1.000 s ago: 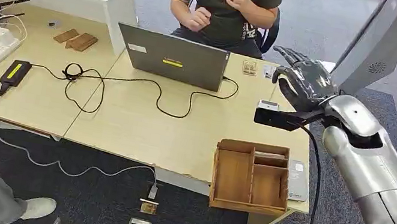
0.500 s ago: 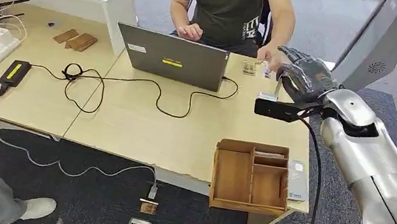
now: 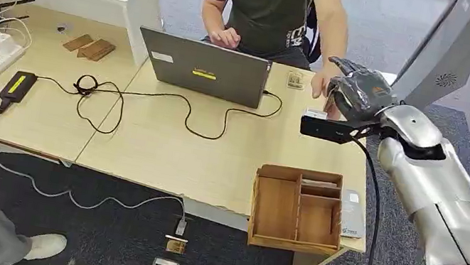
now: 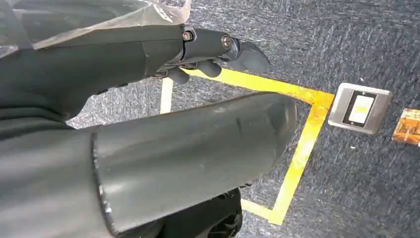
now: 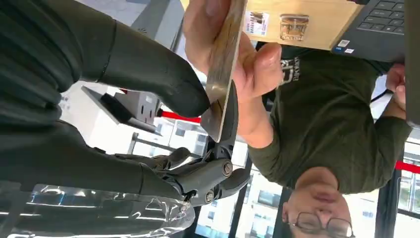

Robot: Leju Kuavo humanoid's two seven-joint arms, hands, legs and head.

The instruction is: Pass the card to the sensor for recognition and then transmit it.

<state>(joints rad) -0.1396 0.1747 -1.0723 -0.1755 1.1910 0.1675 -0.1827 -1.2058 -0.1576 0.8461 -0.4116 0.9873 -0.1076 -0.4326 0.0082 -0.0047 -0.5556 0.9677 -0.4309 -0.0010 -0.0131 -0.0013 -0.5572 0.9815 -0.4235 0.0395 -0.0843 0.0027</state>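
Right arm: reaches forward and up over the table's (image 3: 164,153) right side, silver forearm rising from the lower right, wrist bent toward the far right corner.
Right robot hand (image 3: 358,92): raised above the table's far right edge, palm turned toward the seated person; in the right wrist view its thick thumb (image 5: 153,74) and a dark finger (image 5: 229,116) press on opposite faces of the card, so it is pinching the card.
Card (image 5: 223,64): thin and tan, seen nearly edge-on in the right wrist view, held upright between the two hands (the head view hides most of it behind the robot hand).
Person's hand (image 5: 233,49): grips the other end of the card, thumb on one face and fingers on the other; in the head view it sits just beside the robot hand at the far right edge of the table.
Left robot hand (image 4: 213,49): hangs low over the dark carpet and a yellow floor line (image 4: 297,148), fingers curled inward with nothing in them.
Laptop (image 3: 203,68): open at the far edge of the table, screen back toward the robot, the person's other hand behind it.
Wooden tray (image 3: 297,208): at the near right corner of the table, overhanging the near edge; a flat grey device (image 3: 352,213) lies just beside its right wall.
Cables (image 3: 115,101): loop left of the laptop, and one runs across the table in front of it to its right side.
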